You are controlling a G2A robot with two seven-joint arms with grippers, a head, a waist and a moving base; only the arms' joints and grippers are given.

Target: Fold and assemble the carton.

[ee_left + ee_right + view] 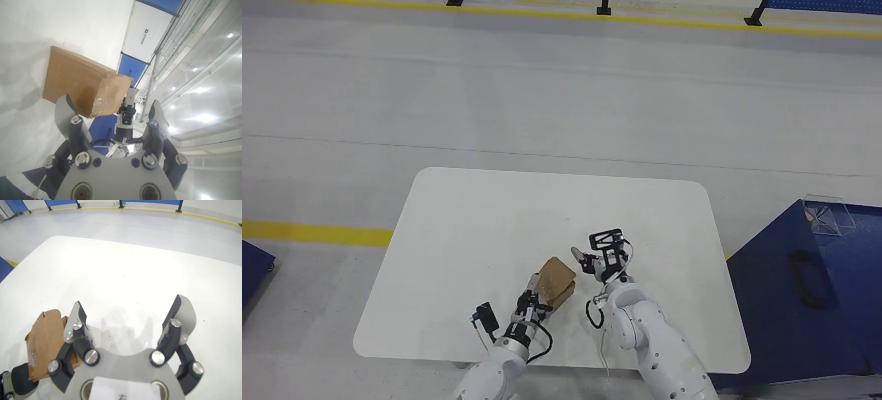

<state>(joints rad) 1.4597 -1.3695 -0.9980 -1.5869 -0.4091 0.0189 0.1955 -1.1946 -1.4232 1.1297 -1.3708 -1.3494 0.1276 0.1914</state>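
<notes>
**Item:** carton (557,278). Brown card, partly folded, with clear tape on one face.

**Location:** table (492,220), close to its near edge and about midway across. The long axis runs near to far, slanting slightly right.

**Left gripper** (111,98): sits at the carton's near end, fingers spread wide and holding nothing. One finger (64,108) overlaps the carton's near corner; whether it touches cannot be told. The carton lies straight ahead of it, lengthwise to its reach.

**Right gripper** (128,299): just right of the carton's far end, over bare table, fingers likewise spread wide and empty. The carton lies to its left, side-on.

**Judgement:** the left arm is nearer and lined up on the carton's end. The right would need to shift left to meet the long side. Assembly appears unfinished.
</notes>
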